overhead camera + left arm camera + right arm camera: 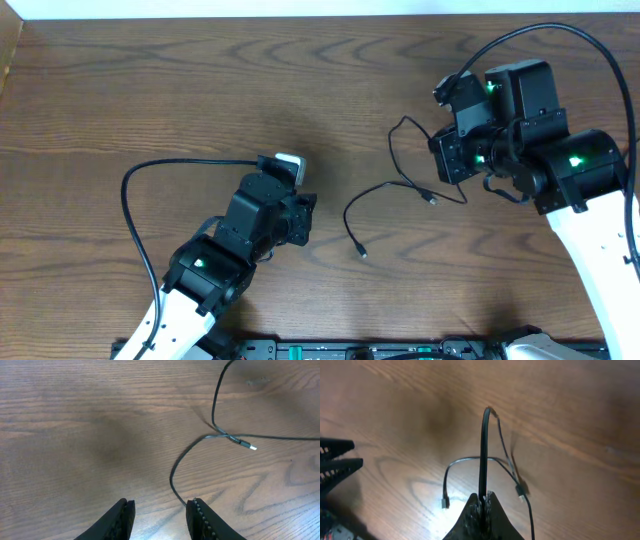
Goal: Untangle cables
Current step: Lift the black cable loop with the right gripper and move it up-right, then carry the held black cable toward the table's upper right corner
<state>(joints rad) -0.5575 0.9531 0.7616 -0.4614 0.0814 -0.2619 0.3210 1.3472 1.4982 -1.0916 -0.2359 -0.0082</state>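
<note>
Only thin black cables (392,185) show, lying in the middle of the table. Two strands cross (222,435), one ending in a small plug (250,447) and the other in a plug (362,253) nearer the front. My right gripper (483,496) is shut on a black strand (482,450), which arcs up from the jaws and drops back to the wood. Both plugs (445,503) (520,492) lie beyond it. My left gripper (161,506) stands open just above the wood with nothing between its jaws. A strand (174,480) runs up to its right fingertip (196,506).
A thick black arm cable (130,190) loops at the left beside the left arm. The right arm's body (560,160) fills the upper right. The table's far edge (300,17) runs along the top. The left gripper's fingers (335,462) show at the right wrist view's left edge.
</note>
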